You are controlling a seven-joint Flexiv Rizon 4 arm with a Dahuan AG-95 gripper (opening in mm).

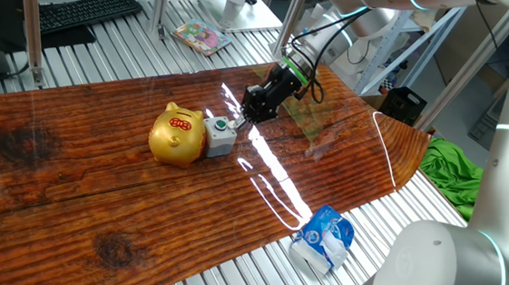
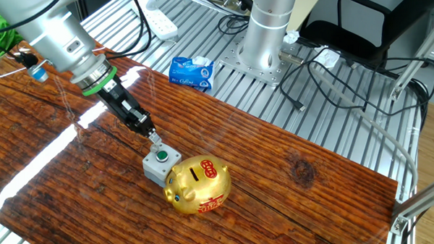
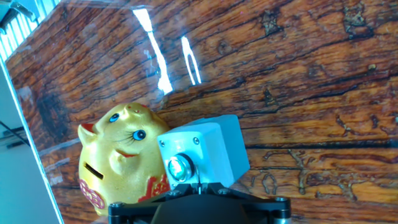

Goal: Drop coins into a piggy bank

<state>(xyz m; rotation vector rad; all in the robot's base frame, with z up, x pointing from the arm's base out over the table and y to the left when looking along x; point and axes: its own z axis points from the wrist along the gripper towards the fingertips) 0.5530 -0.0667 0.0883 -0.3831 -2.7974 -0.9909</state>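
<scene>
- Your gripper comes slanting down from the arm toward the small grey box, tips just above its green button.
- From the other fixed view the gripper has its fingers pressed together to a narrow point, with no gap showing between them. Whether a coin sits between the tips you cannot tell; anything there is too small to make out.
- Whether the tips touch the button or hang just above it cannot be settled from that side either.
- The hand view gives you the grey box close up, its button a shiny round disc directly above the dark gripper body at the bottom edge.
- The piggy bank stands upright on the wooden tabletop, touching or just beside the grey box, on the side away from your gripper.
- In the other fixed view the piggy bank shows its coin slot on top, red marks beside the slot and on its flank, and the box right at its snout end.
- The hand view catches the pig's face: blue eyes and gold snout, partly behind the box.
- Off the board, a blue and white packet lies on the metal slats near the robot's base.
- A green cloth lies beyond the far end of the board.
</scene>
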